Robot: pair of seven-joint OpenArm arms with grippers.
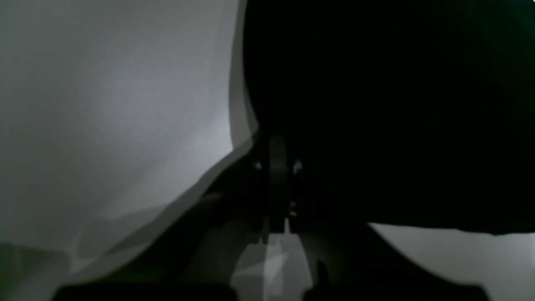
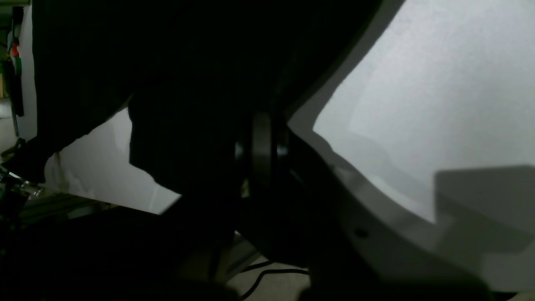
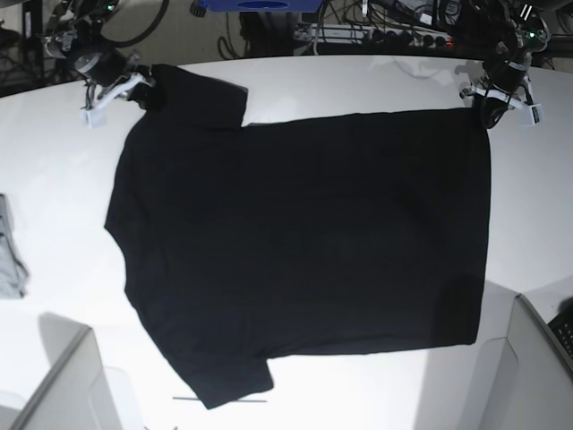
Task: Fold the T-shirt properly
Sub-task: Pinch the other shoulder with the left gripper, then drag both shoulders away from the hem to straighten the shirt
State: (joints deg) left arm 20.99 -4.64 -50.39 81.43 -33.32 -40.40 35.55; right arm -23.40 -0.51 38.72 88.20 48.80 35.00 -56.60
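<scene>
A broad white table [image 3: 358, 81] fills the base view, backed along its far edge by a dark clutter of cables and power strips [image 3: 376, 27] with a blue object [image 3: 260, 5] cut off at the top. Stretched across the middle of the table is the T-shirt [image 3: 304, 242], its far edge held up off the table by both grippers, plain black side up, its sleeves pointing toward the far-left and near-left corners and its hem running down the right side; no print shows on the visible face. A small grey cloth [image 3: 9, 251] sits at the left edge, partly out of frame, well apart from the shirt. Pale grey panels [image 3: 63, 381] rise at both near corners, the right one beside a dark, keyboard-like object that is cropped. At the far right, the left gripper [image 3: 488, 109] sits clamped on the shirt's far hem corner; at the far left, the right gripper [image 3: 143, 90] is pinched shut on the far sleeve's edge. Both wrist views are dim and mostly swallowed by black fabric: in the left wrist view, the closed fingers [image 1: 278, 167] are barely distinguishable against the cloth, with white tabletop at the left; the right wrist view shows the same, with loose cables faint at the bottom.
</scene>
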